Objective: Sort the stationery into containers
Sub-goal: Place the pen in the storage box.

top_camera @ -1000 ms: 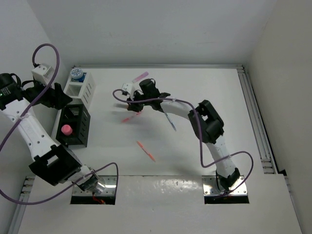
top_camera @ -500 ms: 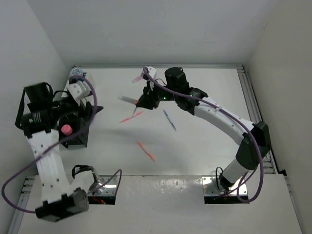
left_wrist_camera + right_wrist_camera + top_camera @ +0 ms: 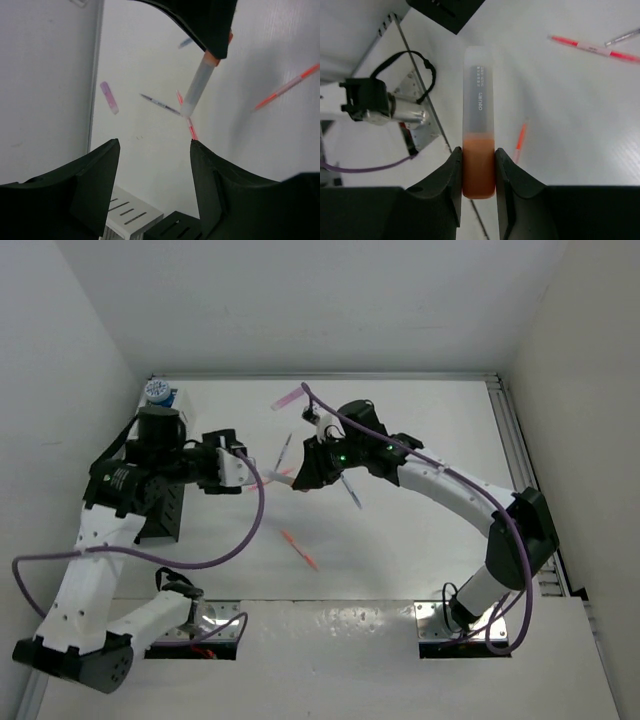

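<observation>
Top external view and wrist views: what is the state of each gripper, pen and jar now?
right gripper: shut on the orange marker
orange marker: capped, gripped at its orange end
left gripper: open, empty
pink highlighter: lying flat, not held
blue-purple pen: lying flat, not held
orange pen: lying flat, not held
blue-capped jar: capped, upright

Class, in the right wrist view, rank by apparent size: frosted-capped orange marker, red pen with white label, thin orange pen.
1. frosted-capped orange marker (nearest the camera, so unsure)
2. red pen with white label
3. thin orange pen
</observation>
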### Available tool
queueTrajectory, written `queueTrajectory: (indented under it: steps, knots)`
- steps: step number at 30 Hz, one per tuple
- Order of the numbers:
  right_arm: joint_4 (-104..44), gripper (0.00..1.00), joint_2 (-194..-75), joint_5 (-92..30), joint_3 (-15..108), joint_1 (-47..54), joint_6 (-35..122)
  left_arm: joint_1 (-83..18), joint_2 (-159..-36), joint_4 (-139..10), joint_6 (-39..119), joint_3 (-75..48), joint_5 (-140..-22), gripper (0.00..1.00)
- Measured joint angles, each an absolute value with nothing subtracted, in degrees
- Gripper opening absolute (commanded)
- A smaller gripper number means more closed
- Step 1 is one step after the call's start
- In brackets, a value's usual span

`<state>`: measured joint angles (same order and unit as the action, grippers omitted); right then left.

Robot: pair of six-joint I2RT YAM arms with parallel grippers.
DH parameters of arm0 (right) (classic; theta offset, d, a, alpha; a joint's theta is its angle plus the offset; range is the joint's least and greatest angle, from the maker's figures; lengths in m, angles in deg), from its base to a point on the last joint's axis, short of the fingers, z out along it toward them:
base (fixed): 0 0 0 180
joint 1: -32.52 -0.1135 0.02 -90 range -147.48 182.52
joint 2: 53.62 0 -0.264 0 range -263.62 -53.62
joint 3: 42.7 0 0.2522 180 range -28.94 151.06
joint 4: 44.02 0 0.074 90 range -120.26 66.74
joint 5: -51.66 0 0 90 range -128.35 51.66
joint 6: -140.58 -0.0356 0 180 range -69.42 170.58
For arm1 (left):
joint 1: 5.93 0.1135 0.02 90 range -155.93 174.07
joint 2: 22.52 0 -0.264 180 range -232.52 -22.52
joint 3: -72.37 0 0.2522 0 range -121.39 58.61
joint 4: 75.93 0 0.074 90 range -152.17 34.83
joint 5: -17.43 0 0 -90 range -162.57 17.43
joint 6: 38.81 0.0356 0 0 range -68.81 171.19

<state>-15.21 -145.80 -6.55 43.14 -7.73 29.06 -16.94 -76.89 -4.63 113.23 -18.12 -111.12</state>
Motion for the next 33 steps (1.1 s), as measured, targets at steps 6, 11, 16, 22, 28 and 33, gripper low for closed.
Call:
queueTrajectory:
  steps: [6,11,16,22,28,33]
  knots:
    - [-18.62,0.0,-145.74,-6.14,41.74,-5.04,15.49,-30.9,-81.31,-4.26,117.17,-18.1,-100.04,0.63]
    - [-19.93,0.0,-144.84,-5.9,38.55,-4.41,10.62,-36.74,-81.57,-7.23,115.7,-16.98,-97.63,0.63]
    - [-19.91,0.0,-142.35,-5.13,37.28,-4.58,8.91,-39.65,-85.04,-9.7,113.17,-16.37,-97.74,0.62]
    - [-20.78,0.0,-139.38,-4.35,35.81,-4.58,7.99,-41.26,-88.78,-10.4,111.53,-14.82,-98.73,0.56]
    - [-20.76,0.0,-137.98,-3.56,34.57,-4.58,7.84,-41.26,-89.18,-11.56,110.57,-14.27,-99.4,0.54]
    - [-20.76,0.0,-137.87,-3.36,34.39,-4.65,7.47,-41.68,-89.42,-13.4,110.46,-13.88,-99.29,0.53]
